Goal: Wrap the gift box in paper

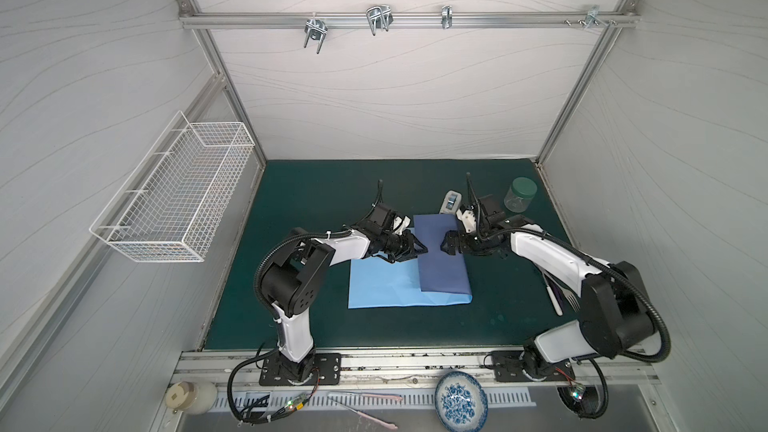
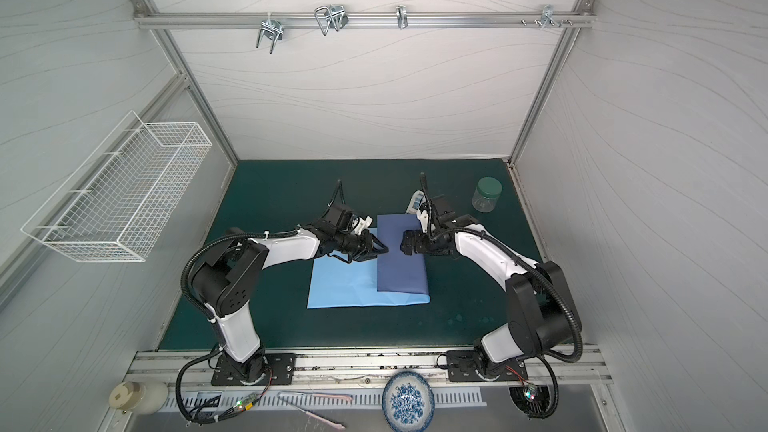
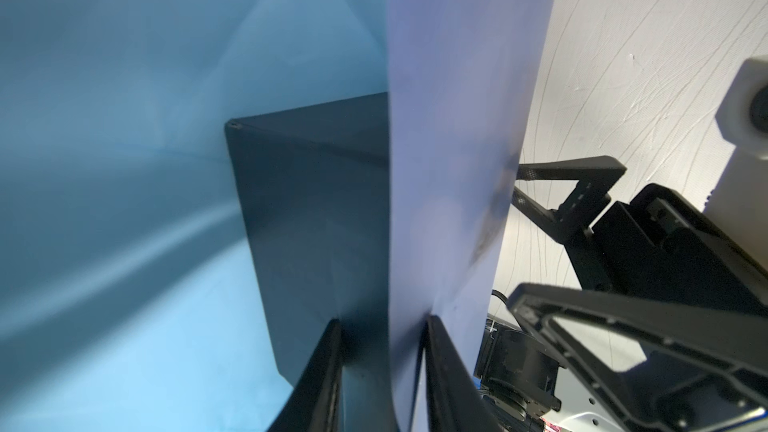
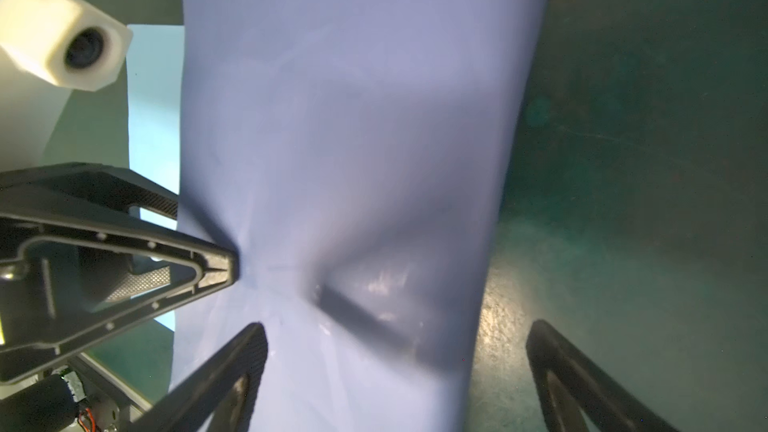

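The paper (image 1: 382,288) lies sky-blue side up on the green mat. Its indigo flap (image 1: 440,268) (image 2: 401,268) is folded over the gift box and hides it in both top views. The left wrist view shows the dark navy gift box (image 3: 307,209) under that flap (image 3: 449,160). My left gripper (image 1: 423,248) (image 3: 380,322) is at the flap's left edge with its jaws narrow. One finger rests on the flap's top. The other sits lower by the box's side, a gap apart. My right gripper (image 1: 445,244) (image 4: 395,351) hovers wide open over the flap's right edge (image 4: 353,118).
A white tape dispenser (image 1: 451,201) and a green-lidded jar (image 1: 519,195) stand behind the paper on the mat (image 1: 311,201). A white pen and a fork (image 1: 557,297) lie by the right arm. A wire basket (image 1: 174,189) hangs on the left wall. A blue-patterned bowl (image 1: 461,403) sits in front of the rail.
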### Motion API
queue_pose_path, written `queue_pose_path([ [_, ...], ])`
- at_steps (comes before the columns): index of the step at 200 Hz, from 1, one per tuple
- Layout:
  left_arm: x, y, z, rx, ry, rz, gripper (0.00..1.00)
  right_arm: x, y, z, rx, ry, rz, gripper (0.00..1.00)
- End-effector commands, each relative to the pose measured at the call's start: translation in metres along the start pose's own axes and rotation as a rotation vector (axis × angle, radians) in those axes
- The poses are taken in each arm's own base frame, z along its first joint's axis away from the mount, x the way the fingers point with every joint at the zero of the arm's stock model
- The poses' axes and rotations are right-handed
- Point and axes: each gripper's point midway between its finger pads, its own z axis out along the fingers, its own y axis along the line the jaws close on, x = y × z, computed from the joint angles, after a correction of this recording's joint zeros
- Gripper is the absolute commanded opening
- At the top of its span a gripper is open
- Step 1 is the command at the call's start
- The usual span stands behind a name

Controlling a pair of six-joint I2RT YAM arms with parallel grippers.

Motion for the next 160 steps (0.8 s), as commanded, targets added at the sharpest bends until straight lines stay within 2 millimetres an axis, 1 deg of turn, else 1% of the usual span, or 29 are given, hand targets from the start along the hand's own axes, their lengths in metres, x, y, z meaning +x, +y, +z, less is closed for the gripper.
queue_pose_path([
  [1,0.022,0.047,0.011,-0.138,0.043,-0.096,0.30,-0.006,0.009,-0.001,-0.052,0.003,0.008,0.98],
  [18,0.024,0.051,0.012,-0.144,0.047,-0.102,0.30,-0.006,0.009,0.003,-0.088,0.008,0.039,0.97],
  [38,0.026,0.054,0.012,-0.150,0.051,-0.105,0.30,-0.009,0.008,0.002,-0.148,0.008,0.086,0.97],
  [70,0.027,0.057,0.013,-0.154,0.055,-0.107,0.29,-0.010,0.005,0.002,-0.168,0.012,0.108,0.95],
  [101,0.028,0.058,0.013,-0.154,0.056,-0.108,0.29,-0.001,-0.004,0.010,-0.146,0.045,0.111,0.88],
  [160,0.026,0.056,0.014,-0.151,0.056,-0.103,0.28,0.022,-0.023,0.021,-0.072,0.080,0.117,0.88],
])
